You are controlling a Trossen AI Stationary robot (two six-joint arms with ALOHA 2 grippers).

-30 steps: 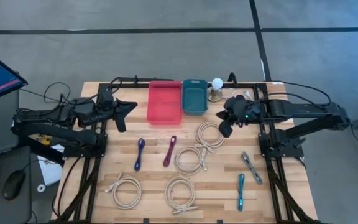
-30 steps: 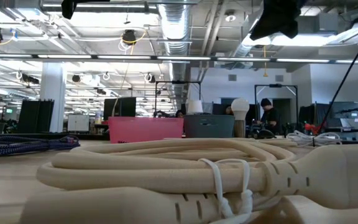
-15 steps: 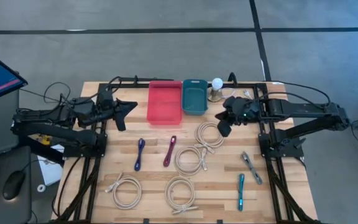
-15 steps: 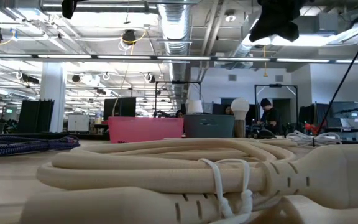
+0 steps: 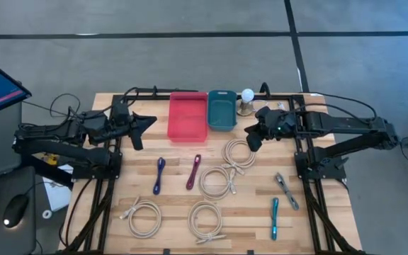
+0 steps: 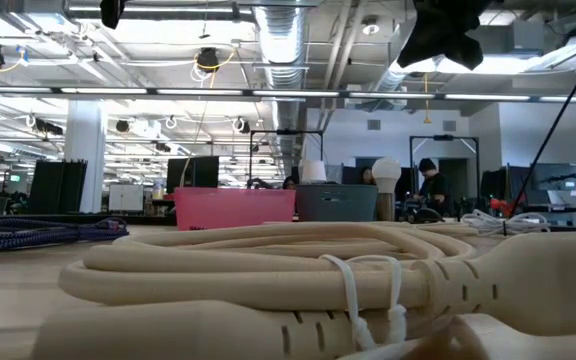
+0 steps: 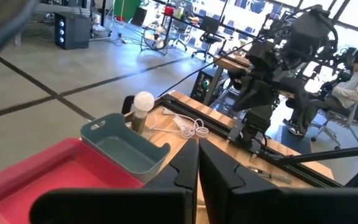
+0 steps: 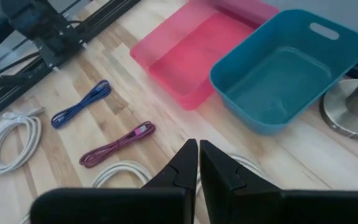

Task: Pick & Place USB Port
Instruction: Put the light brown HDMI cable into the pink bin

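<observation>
Several bundled USB cables lie flat on the wooden table: a blue one [image 5: 159,175], a magenta one [image 5: 193,171], a teal one [image 5: 275,217], a grey one [image 5: 284,190] and white coils [image 5: 238,152] [image 5: 217,182] [image 5: 146,216]. A red tray [image 5: 188,115] and a teal bin [image 5: 222,109] stand at the far edge. My right gripper [image 5: 250,139] [image 8: 197,152] hovers shut above the table between the teal bin and the nearest white coil. My left gripper [image 5: 147,122] [image 7: 197,155] is shut and waits left of the red tray.
A light bulb on a round stand [image 5: 246,100] sits right of the teal bin. In the low view a white coil [image 6: 298,270] fills the foreground, with the red tray [image 6: 233,207] behind it. A person [image 6: 430,190] is seated in the room beyond the table.
My right gripper has moved a little toward the table's far edge and to the left, staying shut. The cables, tray and bin have kept their places.
</observation>
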